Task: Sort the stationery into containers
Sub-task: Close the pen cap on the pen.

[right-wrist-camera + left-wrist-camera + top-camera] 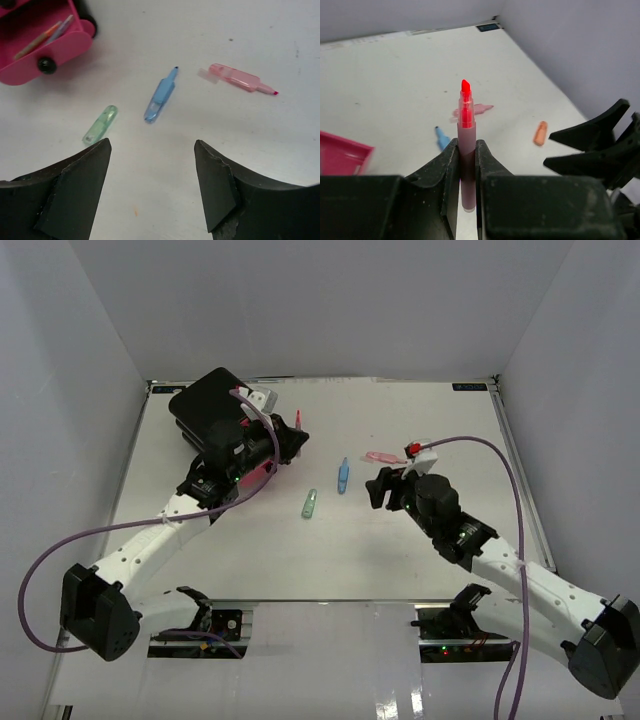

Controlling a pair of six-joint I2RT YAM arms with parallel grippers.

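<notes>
Over white surface [400,560]: pinching pink highlighter [466,130] upright between left fingers [293,443]; spreading right fingers [376,490] wide, empty, just short of blue pen [161,95].

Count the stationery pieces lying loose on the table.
4: green piece, blue piece, pink highlighter in the middle; orange piece near the right fingers. More may be hidden.

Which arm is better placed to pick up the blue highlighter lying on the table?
Right. The right fingers are open just short of the small translucent blue highlighter; the left fingers are shut on a pink red-tipped highlighter.
</notes>
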